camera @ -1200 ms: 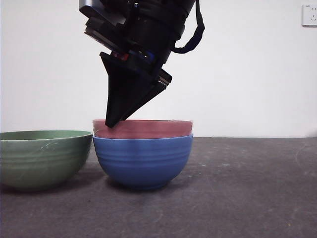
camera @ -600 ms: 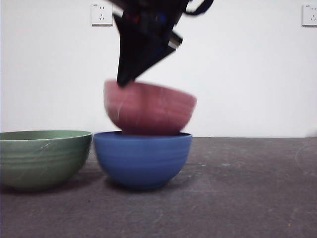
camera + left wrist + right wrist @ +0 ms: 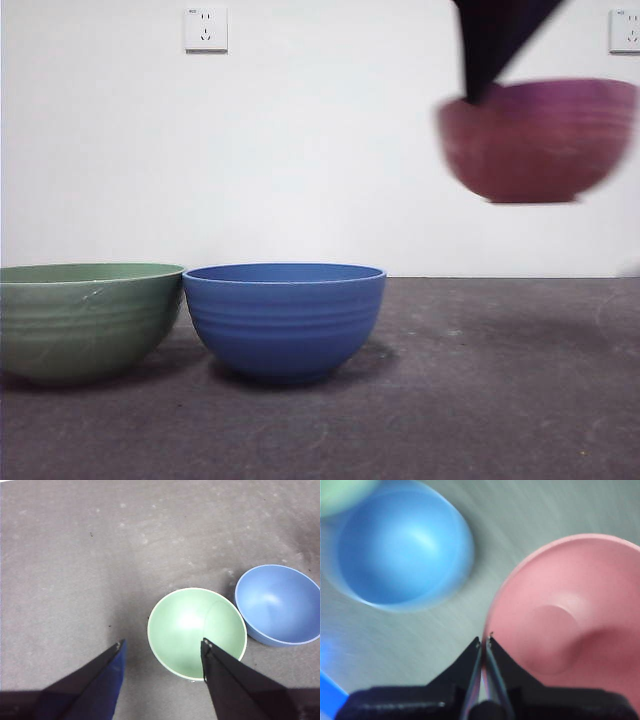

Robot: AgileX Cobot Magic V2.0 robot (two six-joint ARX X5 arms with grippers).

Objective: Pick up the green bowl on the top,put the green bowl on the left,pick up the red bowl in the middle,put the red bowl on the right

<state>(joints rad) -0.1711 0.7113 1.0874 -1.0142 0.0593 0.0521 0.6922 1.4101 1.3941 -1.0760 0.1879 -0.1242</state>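
The red bowl [image 3: 540, 140] hangs high in the air at the right of the front view, blurred by motion. My right gripper [image 3: 478, 92] is shut on its rim; the right wrist view shows the jaws [image 3: 485, 642] pinched on the edge of the red bowl [image 3: 570, 620]. The green bowl [image 3: 88, 318] stands upright on the table at the left, touching or nearly touching the blue bowl [image 3: 285, 318]. My left gripper [image 3: 162, 647] is open and empty, high above the green bowl [image 3: 196, 632].
The blue bowl stands at the table's middle and also shows in the left wrist view [image 3: 279, 605] and the right wrist view [image 3: 402, 550]. The dark grey table [image 3: 500, 380] lies bare under the red bowl. Two wall sockets [image 3: 205, 28] are on the white wall.
My right gripper has lifted the red bowl out of the blue bowl and carried it up and to the right. The green and blue bowls have stayed in place.
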